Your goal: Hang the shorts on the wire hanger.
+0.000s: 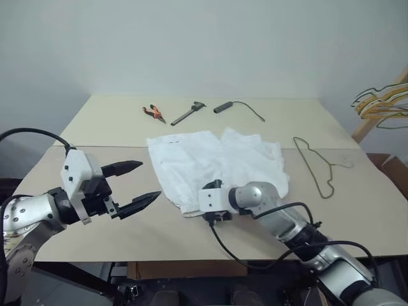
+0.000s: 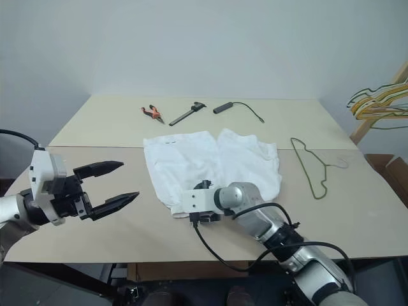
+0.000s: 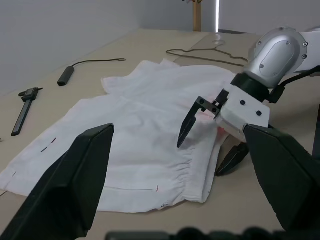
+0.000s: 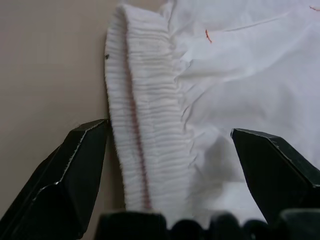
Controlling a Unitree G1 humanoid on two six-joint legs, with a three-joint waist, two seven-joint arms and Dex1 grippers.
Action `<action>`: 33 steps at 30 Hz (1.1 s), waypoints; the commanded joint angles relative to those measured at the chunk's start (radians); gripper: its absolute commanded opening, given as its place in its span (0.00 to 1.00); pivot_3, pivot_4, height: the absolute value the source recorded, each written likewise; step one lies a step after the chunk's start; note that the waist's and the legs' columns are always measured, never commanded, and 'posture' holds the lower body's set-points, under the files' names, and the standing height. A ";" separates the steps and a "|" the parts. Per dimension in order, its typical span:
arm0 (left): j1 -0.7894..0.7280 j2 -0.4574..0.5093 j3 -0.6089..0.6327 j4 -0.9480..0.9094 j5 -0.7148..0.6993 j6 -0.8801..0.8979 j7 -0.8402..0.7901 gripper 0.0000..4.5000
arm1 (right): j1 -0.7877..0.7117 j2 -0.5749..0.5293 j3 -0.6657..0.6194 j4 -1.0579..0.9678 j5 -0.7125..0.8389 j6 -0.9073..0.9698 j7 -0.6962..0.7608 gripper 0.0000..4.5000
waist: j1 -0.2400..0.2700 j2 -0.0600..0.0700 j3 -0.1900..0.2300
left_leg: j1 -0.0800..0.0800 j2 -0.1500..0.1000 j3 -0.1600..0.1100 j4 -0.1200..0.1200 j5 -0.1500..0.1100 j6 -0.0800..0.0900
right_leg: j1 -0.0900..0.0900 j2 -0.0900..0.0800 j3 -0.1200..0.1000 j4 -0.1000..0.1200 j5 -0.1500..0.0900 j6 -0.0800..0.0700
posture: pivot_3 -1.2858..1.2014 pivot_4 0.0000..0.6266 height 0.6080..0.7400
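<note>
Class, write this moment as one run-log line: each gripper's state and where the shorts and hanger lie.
left gripper: open, hovering | right gripper: open, straddling waistband | shorts: flat on table | wire hanger: beside shorts, untouched

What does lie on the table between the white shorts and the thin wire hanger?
Nothing: in the left eye view, only bare beige tabletop separates the white thin-fabric shorts from the dark olive-grey wire hanger.
</note>
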 commanded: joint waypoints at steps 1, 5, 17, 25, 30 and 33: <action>-0.011 0.014 0.019 -0.012 0.002 -0.021 -0.003 1.00 | -0.016 0.016 0.010 0.056 -0.062 0.007 -0.058 0.79 | 0.000 -0.001 0.000 | 0.001 0.000 0.000 0.000 0.000 0.000 | 0.001 0.000 0.000 0.001 0.000 -0.001 | 0.56 0.01 1.00; -0.007 0.012 0.019 -0.007 0.007 -0.026 -0.010 1.00 | -0.007 0.012 -0.017 0.073 -0.048 -0.042 -0.080 0.48 | 0.001 -0.001 0.000 | 0.005 0.000 0.000 0.000 0.001 -0.002 | 0.001 0.000 0.000 0.008 -0.002 -0.003 | 0.56 0.00 1.00; -0.023 0.005 -0.020 0.002 0.018 -0.041 -0.018 1.00 | 0.093 -0.459 -0.237 0.022 0.320 -0.666 0.232 0.03 | 0.001 0.001 0.001 | 0.001 -0.001 -0.003 -0.001 0.000 -0.001 | 0.000 -0.001 -0.003 0.005 -0.006 -0.002 | 0.54 0.00 1.00; -0.090 -0.002 -0.093 0.038 0.033 -0.050 -0.028 1.00 | 0.108 -0.623 -0.288 0.150 0.225 -0.822 0.233 0.41 | -0.040 0.001 0.001 | 0.012 0.001 -0.002 -0.002 0.000 0.000 | 0.008 0.000 -0.002 0.007 -0.011 -0.009 | 0.52 0.00 1.00; -0.090 0.006 -0.097 0.041 0.035 -0.054 -0.039 1.00 | 0.282 -0.715 -0.392 -0.079 0.261 -0.620 0.248 0.82 | -0.032 0.001 0.001 | 0.010 0.000 -0.003 -0.003 -0.001 0.000 | 0.007 -0.001 -0.002 0.008 -0.012 -0.004 | 0.52 0.01 1.00; -0.079 0.012 -0.090 0.044 0.039 -0.060 -0.052 1.00 | 0.449 -0.749 -0.518 -0.377 0.338 -0.313 0.247 0.96 | -0.025 0.002 0.002 | 0.009 0.000 -0.002 -0.003 -0.002 -0.001 | 0.005 -0.001 -0.002 0.008 -0.012 -0.004 | 0.52 0.02 1.00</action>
